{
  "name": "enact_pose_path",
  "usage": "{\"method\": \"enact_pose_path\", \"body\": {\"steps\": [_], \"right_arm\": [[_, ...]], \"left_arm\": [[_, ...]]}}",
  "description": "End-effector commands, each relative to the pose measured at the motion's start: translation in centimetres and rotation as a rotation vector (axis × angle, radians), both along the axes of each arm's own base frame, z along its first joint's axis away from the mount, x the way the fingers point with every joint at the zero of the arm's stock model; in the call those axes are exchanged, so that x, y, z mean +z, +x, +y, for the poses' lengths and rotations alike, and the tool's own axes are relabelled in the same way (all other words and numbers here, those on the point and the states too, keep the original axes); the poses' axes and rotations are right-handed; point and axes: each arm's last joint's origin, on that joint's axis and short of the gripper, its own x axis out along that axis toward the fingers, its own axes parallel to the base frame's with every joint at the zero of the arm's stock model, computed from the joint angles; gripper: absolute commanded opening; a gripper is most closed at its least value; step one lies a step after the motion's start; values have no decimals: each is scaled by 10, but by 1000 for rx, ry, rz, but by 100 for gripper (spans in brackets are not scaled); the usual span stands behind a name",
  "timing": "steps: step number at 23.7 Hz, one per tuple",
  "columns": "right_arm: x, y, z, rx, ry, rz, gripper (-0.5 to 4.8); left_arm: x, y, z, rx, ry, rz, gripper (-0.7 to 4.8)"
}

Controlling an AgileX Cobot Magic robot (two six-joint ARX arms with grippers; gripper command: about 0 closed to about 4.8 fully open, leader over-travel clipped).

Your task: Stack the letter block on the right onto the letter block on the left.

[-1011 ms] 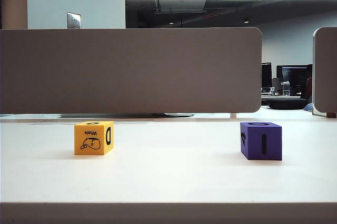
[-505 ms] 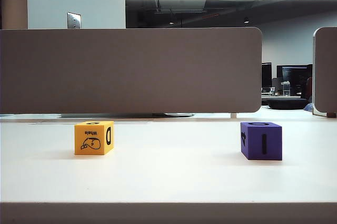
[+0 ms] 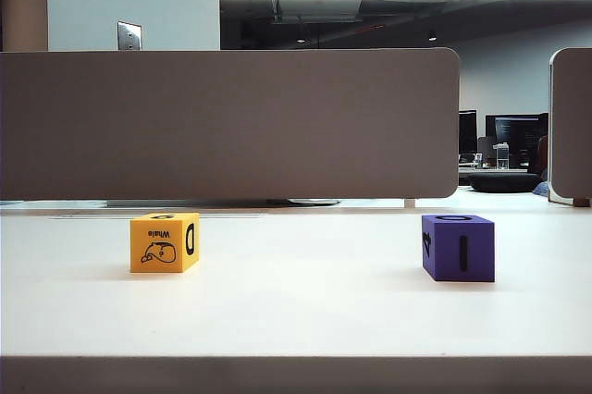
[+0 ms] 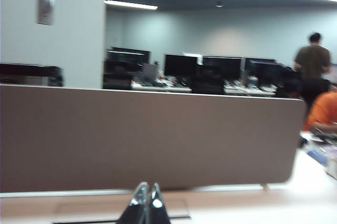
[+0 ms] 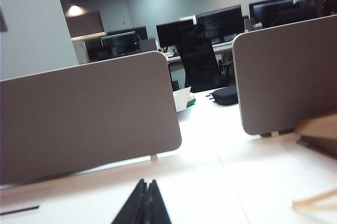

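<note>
Left gripper [image 4: 146,203]: fingertips pressed together, nothing between them; aimed level at the divider [image 4: 147,137]; seen only in its own wrist view.
Right gripper [image 5: 146,203]: tips together, holding nothing; low over the table [image 5: 210,182], facing two dividers.
Blocks: two, both on the table [image 3: 296,311], well apart.
Yellow block [image 3: 165,242]: left side, letter D, whale drawing.
Purple block [image 3: 458,247]: right side, resting flat, unstacked.
Arms in exterior view: none.
</note>
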Motion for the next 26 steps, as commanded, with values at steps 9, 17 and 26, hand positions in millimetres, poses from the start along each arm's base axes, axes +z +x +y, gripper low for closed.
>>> {"method": "enact_pose_path", "body": {"steps": [9,17,26], "right_arm": [[115,81,19,286,76,238,-4],[107,126,92,137,-126,624,-4],[39,151,131,193,-225,1049,479]], "left_arm": [[42,93,-18,-163,-13,407,-6],[27,97,-48,-281,6,653,-6],[23,82,-80,-422,80,693,-6]]}}
